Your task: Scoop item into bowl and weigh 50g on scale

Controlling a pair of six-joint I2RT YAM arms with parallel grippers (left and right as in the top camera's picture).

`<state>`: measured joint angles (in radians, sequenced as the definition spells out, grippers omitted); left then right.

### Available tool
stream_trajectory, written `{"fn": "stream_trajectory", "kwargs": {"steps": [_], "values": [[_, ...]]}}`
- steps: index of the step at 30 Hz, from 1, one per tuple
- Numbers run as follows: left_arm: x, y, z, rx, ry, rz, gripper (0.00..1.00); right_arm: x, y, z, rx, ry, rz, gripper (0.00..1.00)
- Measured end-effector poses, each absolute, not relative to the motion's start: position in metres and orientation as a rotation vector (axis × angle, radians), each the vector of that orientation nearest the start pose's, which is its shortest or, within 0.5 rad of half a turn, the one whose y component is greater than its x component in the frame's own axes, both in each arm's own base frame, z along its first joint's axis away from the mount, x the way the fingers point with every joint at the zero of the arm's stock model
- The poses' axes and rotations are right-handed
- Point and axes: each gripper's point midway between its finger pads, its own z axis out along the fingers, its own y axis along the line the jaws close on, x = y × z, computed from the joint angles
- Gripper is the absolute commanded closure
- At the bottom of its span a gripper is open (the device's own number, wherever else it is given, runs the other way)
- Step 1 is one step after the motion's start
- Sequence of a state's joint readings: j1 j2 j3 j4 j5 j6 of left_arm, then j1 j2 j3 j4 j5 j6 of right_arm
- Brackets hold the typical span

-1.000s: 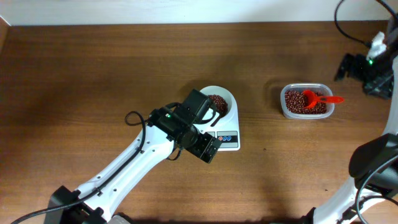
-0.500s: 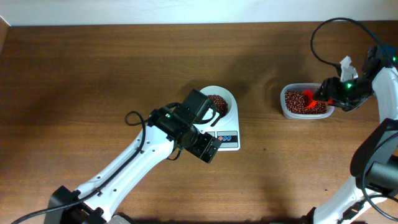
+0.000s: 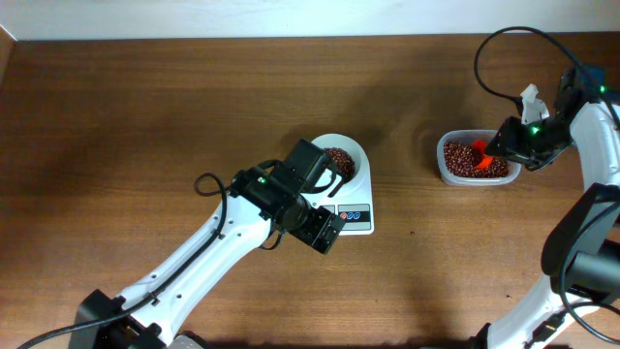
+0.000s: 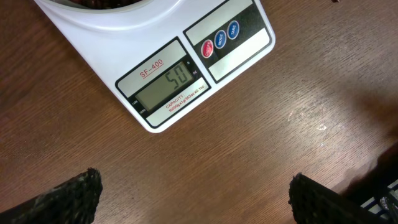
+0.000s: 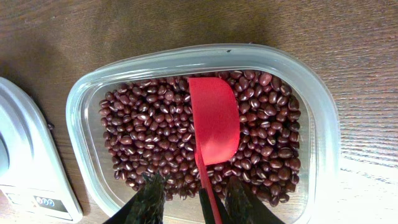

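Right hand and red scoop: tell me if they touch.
Cannot tell. Right wrist view: the right hand straddles the red scoop at its handle; contact is unclear.

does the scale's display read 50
Yes, the grey display on the scale shows the digits 50 in the left wrist view.

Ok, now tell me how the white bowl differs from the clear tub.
The white bowl is round and opaque; the clear tub is rounded-rectangular and see-through. The bowl sits on the scale, while the tub stands directly on the table. A red scoop lies in the tub; none shows in the visible part of the bowl. Both hold reddish-brown beans.
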<state>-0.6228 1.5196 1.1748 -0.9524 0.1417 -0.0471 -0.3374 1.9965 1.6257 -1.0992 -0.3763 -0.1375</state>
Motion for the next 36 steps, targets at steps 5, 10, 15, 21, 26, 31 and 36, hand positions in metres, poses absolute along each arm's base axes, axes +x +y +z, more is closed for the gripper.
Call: {"fn": "stream_trajectory", "kwargs": {"steps": [5, 10, 15, 21, 26, 31, 36], "values": [[0.249, -0.208, 0.116, 0.854, 2.784, -0.327, 0.01, 0.399, -0.072, 0.089, 0.269, 2.907, 0.52, 0.93], [0.249, -0.208, 0.116, 0.854, 2.783, -0.327, 0.01, 0.391, -0.068, 0.098, 0.283, 2.943, 0.54, 0.96], [0.248, -0.208, 0.116, 0.854, 2.785, -0.326, 0.01, 0.397, -0.064, 0.118, 0.239, 2.946, 0.493, 0.96], [0.249, -0.208, 0.116, 0.854, 2.784, -0.327, 0.01, 0.401, -0.046, 0.142, 0.074, 3.041, 0.008, 0.96], [0.248, -0.208, 0.116, 0.854, 2.784, -0.327, 0.01, 0.403, -0.035, 0.155, 0.004, 3.024, -0.319, 0.96], [0.249, -0.208, 0.116, 0.854, 2.784, -0.326, 0.01, 0.403, -0.041, 0.157, 0.016, 3.012, -0.396, 0.96], [0.249, -0.208, 0.116, 0.854, 2.784, -0.326, 0.01, 0.406, -0.035, 0.165, 0.034, 2.999, -0.342, 0.96]]}}
